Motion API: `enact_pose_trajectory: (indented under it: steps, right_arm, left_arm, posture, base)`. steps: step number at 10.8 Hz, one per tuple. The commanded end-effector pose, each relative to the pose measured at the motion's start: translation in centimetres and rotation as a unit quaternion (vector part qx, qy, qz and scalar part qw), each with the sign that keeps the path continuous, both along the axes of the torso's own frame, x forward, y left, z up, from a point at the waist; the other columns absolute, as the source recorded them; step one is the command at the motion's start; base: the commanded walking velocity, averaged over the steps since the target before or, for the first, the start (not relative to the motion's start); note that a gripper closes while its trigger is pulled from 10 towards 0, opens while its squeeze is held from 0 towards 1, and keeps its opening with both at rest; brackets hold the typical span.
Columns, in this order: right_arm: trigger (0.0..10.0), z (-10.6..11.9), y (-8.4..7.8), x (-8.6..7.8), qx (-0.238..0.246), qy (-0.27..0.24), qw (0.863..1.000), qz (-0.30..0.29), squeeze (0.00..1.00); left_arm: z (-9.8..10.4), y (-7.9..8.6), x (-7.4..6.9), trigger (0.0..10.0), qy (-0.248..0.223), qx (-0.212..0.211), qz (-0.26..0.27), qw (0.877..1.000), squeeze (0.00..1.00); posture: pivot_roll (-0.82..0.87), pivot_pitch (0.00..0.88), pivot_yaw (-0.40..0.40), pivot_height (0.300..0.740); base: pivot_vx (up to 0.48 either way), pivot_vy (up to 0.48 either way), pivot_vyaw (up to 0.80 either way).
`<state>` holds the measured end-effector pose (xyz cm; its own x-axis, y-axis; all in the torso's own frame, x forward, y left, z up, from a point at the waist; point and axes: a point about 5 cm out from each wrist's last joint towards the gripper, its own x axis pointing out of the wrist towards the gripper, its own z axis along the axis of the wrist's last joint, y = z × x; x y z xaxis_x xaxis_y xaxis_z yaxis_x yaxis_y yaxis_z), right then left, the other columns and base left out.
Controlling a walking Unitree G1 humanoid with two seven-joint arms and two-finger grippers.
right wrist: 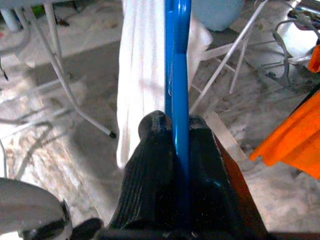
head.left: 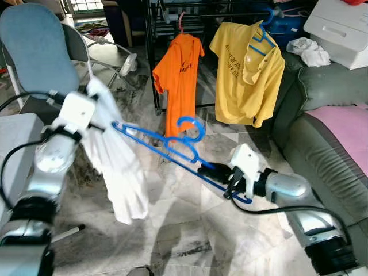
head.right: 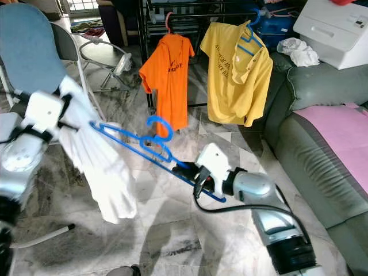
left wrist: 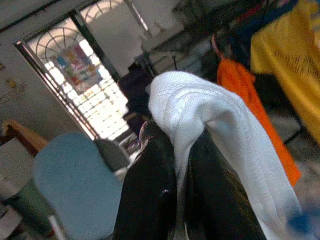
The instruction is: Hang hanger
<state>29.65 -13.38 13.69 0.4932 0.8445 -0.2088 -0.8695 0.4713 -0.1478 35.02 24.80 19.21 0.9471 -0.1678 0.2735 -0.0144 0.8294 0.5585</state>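
blue hanger (head.left: 167,146), white cloth (head.left: 118,167) — orange shirt (head.left: 181,80), yellow shirt (head.left: 247,75).

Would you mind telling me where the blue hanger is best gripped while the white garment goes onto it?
Grip the blue hanger on a sloping shoulder near one end, from the side away from the white garment. The right end effector is already shut there, leaving the hook and the far arm free where the left end effector pinches the cloth.

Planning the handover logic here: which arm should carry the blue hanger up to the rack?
Right, probably. The right end effector is already shut on the blue hanger, nearer the rack. The left end effector is busy pinching the white garment.
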Motion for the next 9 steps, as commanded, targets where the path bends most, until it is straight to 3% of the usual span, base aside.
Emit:
enact_pose_trajectory:
  steps: [1, 2, 4, 9]
  right_arm:
    - [10.0, 1.2, -0.9, 0.5, 0.019, -0.005, 1.0, -0.01, 0.0]
    - [10.0, 1.2, -1.5, 0.7, 0.003, -0.01, 1.0, -0.017, 0.0]
    - [10.0, 1.6, -1.7, 1.1, 0.004, -0.015, 1.0, -0.023, 0.0]
    - [10.0, 1.6, -2.3, 0.1, 0.007, 0.026, 0.999, 0.018, 0.0]
  left_arm:
    - [0.6, 0.8, -0.2, 10.0, -0.008, 0.016, 0.011, 1.0, 0.0]
    - [0.1, 1.3, -0.4, 10.0, 0.005, 0.016, 0.021, 1.0, 0.0]
    - [-0.1, -0.2, -0.5, 10.0, 0.009, 0.016, -0.016, 1.0, 0.0]
    - [0.2, -1.8, -0.4, 10.0, 0.004, 0.027, -0.049, 0.998, 0.0]
  posture:
    - [-0.01, 0.083, 0.007, 0.74]
    - [-0.01, 0.083, 0.007, 0.74]
    - [-0.02, 0.085, 0.009, 0.74]
    - [-0.03, 0.083, 0.014, 0.74]
  base:
    - [0.0, 0.0, 0.0]
    - [0.0, 0.0, 0.0]
    - [0.0, 0.0, 0.0]
    - [0.0, 0.0, 0.0]
